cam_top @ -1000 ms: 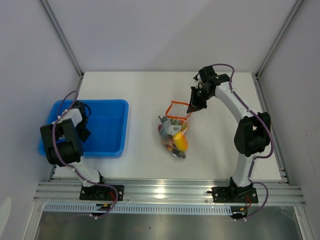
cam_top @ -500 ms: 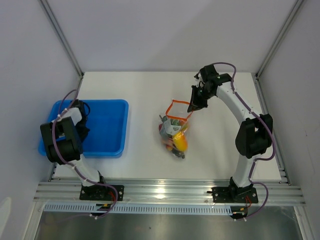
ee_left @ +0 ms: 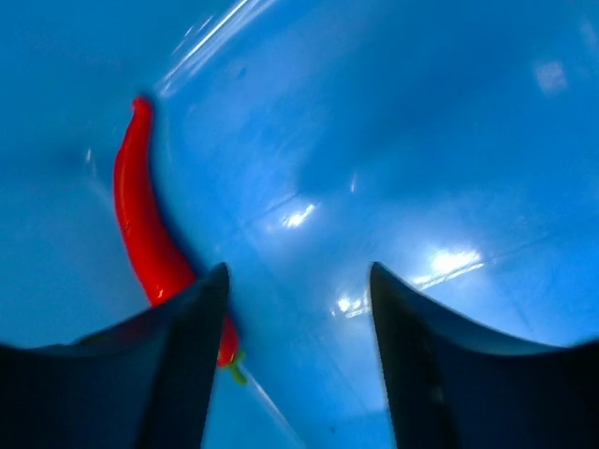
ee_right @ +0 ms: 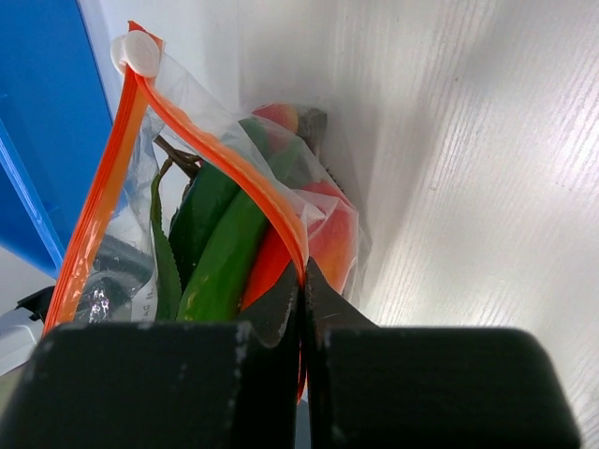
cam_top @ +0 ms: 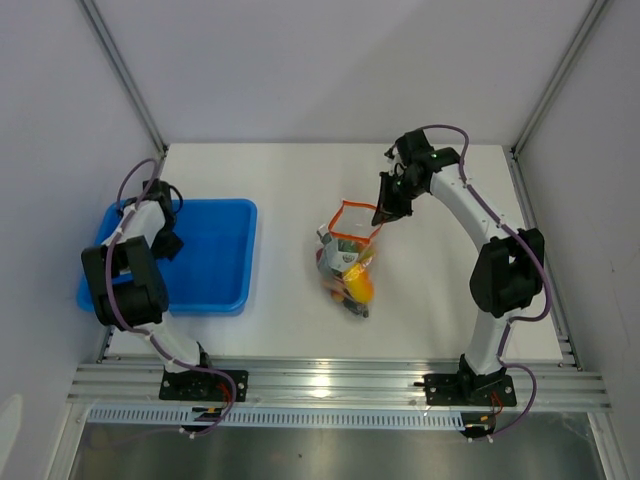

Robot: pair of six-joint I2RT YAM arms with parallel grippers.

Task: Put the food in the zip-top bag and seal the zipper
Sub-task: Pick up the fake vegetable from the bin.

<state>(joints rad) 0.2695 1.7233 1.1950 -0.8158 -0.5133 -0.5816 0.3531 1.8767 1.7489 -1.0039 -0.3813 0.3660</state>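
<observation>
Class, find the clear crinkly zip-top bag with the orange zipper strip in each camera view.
Top external: clear zip-top bag at picture centre, right of blue plastic tray.
Left wrist: not in view.
Right wrist: left half, tray at left edge.
Shared landmark: the tray.

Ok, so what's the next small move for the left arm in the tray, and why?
Probably nudge the left tool sideways over the red pepper, then close. Its jaws stand open, but the pepper lies on the blue tray by one finger, not between them. The right tool is shut on the zipper, holding the zip-top bag ready.
</observation>
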